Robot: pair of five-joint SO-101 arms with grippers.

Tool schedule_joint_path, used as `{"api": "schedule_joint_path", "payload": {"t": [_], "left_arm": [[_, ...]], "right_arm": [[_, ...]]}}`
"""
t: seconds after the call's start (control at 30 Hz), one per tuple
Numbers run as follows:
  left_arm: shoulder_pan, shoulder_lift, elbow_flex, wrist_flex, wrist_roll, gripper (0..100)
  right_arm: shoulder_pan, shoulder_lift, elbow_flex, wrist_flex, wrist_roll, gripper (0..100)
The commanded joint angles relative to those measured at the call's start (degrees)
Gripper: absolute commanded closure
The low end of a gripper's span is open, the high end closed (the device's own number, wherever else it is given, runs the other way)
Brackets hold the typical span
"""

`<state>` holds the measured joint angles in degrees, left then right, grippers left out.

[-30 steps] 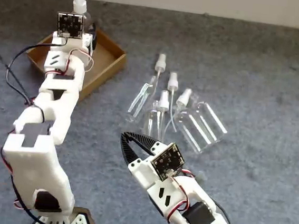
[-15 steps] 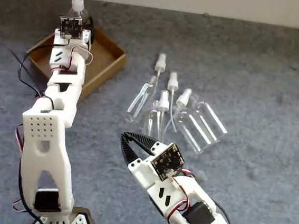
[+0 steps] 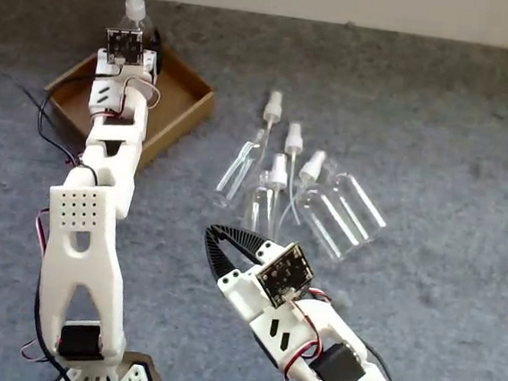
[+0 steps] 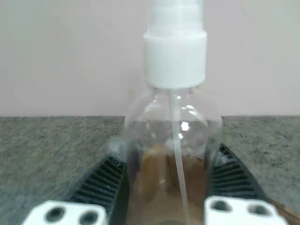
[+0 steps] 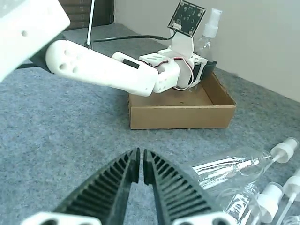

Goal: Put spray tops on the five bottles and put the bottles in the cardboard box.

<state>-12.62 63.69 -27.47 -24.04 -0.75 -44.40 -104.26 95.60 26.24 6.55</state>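
Nearest, the right gripper hangs low over the grey mat, jaws pressed together with nothing between them, exactly where it was a second ago. Just beyond it, four loose bottles lie on their sides in a cluster, unmoved, with white tops at their necks; whether those tops are seated cannot be told. Farther off, the left arm has stretched out straighter over the past second, carrying its load toward the far corner of the cardboard box. The left gripper pinches an upright bottle by the body, spray top already fitted. Judgement: one of five bottles is at the point of delivery, release pending; four remain outside the box.

View comparison: the left wrist view confirms the grip, with black fingers on both sides of the glass and brown cardboard showing through it; the high view hides that grip behind the wrist. The right wrist view shows the bottle standing at the far corner of the box. Whether it rests on the box floor cannot be told
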Motion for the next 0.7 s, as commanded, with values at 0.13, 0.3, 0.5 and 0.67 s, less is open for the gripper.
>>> {"api": "schedule_joint_path", "payload": {"t": [0.13, 0.3, 0.5, 0.67], "left_arm": [[-0.57, -1.1, -4.18, 6.59, -0.09, 83], [-1.63, -1.1, -4.18, 8.53, 6.59, 78], [-2.24, -1.19, -4.09, 8.53, 6.59, 78], [-2.33, -1.19, -4.09, 8.88, 6.68, 78]], "right_arm": [[1.19, -0.66, 7.78, 0.13, 0.7, 97.4], [1.19, -0.66, 7.69, 0.13, 0.79, 97.4], [1.27, -0.66, 7.69, 0.13, 0.79, 97.4], [2.15, -0.66, 7.69, 0.13, 0.79, 97.4]]}}
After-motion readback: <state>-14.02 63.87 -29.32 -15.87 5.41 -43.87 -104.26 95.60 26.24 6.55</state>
